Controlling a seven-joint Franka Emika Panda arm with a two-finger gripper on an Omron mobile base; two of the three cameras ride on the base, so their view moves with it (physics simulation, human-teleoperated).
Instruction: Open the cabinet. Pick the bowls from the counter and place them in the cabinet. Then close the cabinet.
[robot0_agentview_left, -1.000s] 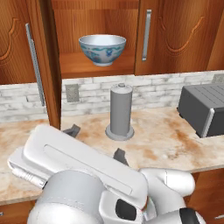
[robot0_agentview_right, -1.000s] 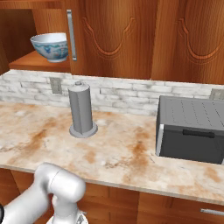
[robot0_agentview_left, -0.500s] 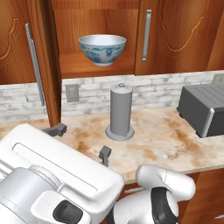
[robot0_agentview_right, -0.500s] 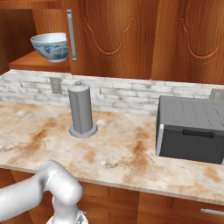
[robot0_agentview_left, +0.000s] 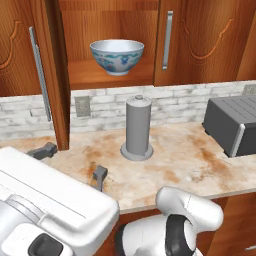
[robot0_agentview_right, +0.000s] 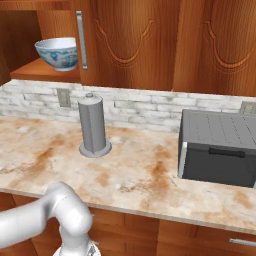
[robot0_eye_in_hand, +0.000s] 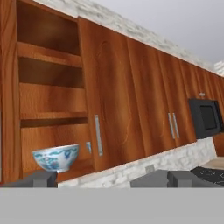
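While cabinet (robot0_agentview_left: 110, 45) gapes, bowl (robot0_agentview_left: 117, 56) upright, mouth up

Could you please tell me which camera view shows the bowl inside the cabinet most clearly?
The left base view: the bowl sits near the centre, whole, rim and blue pattern visible, on the bottom of the open cabinet. The right base view shows it at the left, partly behind the door handle. The hand view shows it small and low.

toaster (robot0_agentview_left: 235, 124) cut off by the right edge.
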